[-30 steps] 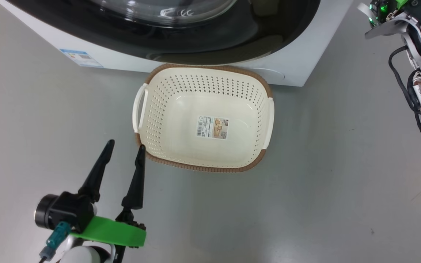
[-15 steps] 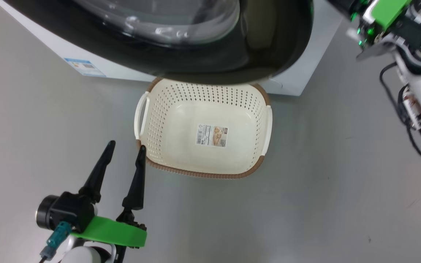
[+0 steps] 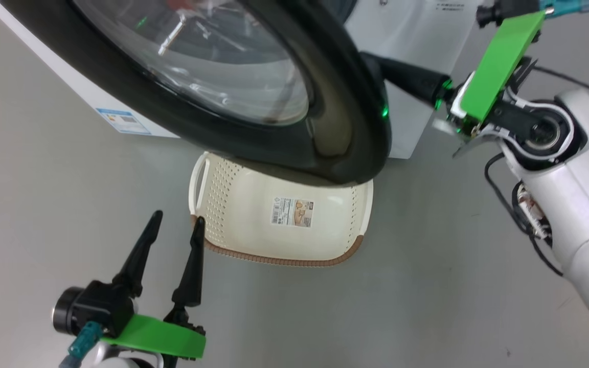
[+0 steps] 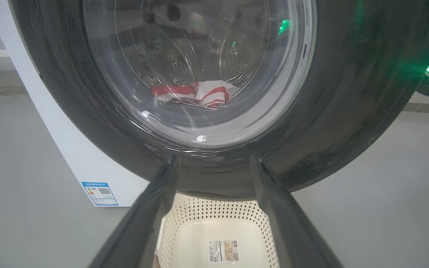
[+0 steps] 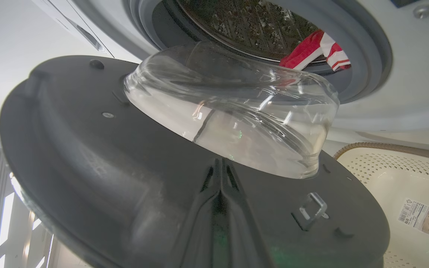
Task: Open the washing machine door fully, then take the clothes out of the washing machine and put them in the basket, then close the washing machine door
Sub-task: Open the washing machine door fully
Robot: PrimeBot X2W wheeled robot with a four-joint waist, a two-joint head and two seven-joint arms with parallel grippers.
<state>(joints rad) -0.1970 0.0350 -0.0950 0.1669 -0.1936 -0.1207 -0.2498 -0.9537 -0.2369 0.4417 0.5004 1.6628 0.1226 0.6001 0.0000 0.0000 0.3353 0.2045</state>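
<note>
Head view: we are looking down at one white washing machine [image 3: 417,56] with one small blue label [image 3: 123,121] low on its front. Its one washing machine door [image 3: 361,128], black-rimmed around a bulging glass bowl [image 3: 212,66], is standing partly swung out and overhanging the far part of the one basket [image 3: 274,259]. The basket is sitting on the grey floor [image 3: 453,281] just in front of the machine. It is empty apart from one sticker [image 3: 292,212], and is probably placed there so the clothes have a short way to travel. The left gripper [image 3: 178,217] is hovering just beside the basket's near corner, its two fingers spread and holding nothing; we are judging that it is waiting its turn. The right gripper [image 3: 407,76] is reaching behind the door's outer edge, with its fingertips hidden.

Left wrist view: we are looking between the two spread fingers, through the glass, at the clothes [image 4: 207,93]. They are lying as one red-and-white bundle low in the steel drum [image 4: 169,63]; we cannot tell how many garments there are.

Right wrist view: the right gripper's two fingers [image 5: 220,178] are pressing together, clenched on nothing. They are lying against the door's dark inner face just below the glass bowl, seemingly to push the door wider. Beyond it, the clothes are resting at the drum's lip inside the one grey rubber ring [image 5: 371,56].
</note>
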